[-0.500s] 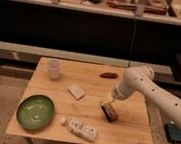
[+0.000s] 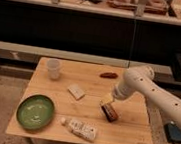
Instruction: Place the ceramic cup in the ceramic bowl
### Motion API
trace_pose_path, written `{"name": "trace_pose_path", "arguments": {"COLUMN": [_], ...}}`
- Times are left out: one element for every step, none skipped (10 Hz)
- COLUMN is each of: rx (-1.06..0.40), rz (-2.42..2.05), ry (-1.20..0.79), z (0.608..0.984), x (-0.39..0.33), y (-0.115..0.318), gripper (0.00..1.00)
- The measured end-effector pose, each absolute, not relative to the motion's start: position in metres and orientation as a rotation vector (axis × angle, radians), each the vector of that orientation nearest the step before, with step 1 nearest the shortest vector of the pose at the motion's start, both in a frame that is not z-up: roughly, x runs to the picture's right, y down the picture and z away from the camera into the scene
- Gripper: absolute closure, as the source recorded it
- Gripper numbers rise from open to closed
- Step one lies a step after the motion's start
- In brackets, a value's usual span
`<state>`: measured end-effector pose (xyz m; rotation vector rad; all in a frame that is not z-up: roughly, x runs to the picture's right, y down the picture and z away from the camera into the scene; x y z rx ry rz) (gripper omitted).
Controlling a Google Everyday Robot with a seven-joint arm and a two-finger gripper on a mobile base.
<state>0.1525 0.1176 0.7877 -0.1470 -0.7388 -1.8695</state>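
Camera view: gripper (image 2: pixel 112 99) is low over the table (image 2: pixel 125 138), right half, nearer the front edge, and well apart from both task items. Can't tell its state. The cup (image 2: pixel 53 68) isn't in it; it stands upright near the back-left corner. The bowl (image 2: pixel 36 112) is at the front-left corner and looks empty.

My read: this is the approach step, with the grasp not yet made and no task progress. The next move calls for crossing to the back-left corner without hitting the white block (image 2: pixel 76 91) mid-table, then coming down over the cup's rim. After that it's a short carry along the left edge to the bowl. The white bottle (image 2: pixel 81 129) at the front edge and the reddish item (image 2: pixel 108 75) near the back edge are off that path.
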Motion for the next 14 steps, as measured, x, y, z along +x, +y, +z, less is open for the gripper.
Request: {"name": "trace_pose_path", "arguments": {"rx": [-0.147,-0.147,-0.147,-0.147,-0.147,-0.147,-0.147,-0.147,-0.147,-0.147,-0.144,-0.139,-0.112,-0.087], "rz": [-1.87,-1.87,-1.87,-1.87,-1.87,-1.87,-1.87,-1.87,-1.87,-1.87,-1.869,-1.866,-1.865,-1.868], "ry": [-0.739,-0.739,-0.739,-0.739,-0.739,-0.739,-0.739,-0.739,-0.739,-0.739,-0.738,-0.737,-0.725,-0.71], "z": [0.788,0.788,0.788,0.788,0.788,0.788,0.788,0.788,0.788,0.788,0.788,0.789,0.793,0.798], "x": [0.152,0.152,0.152,0.152,0.152,0.152,0.152,0.152,0.152,0.152,0.152,0.152,0.146,0.14], "y": [0.118,0.118,0.118,0.118,0.118,0.118,0.118,0.118,0.118,0.118,0.116,0.114,0.099,0.082], "gripper": [0.2,0.2,0.2,0.2,0.2,0.2,0.2,0.2,0.2,0.2,0.2,0.2,0.2,0.2]}}
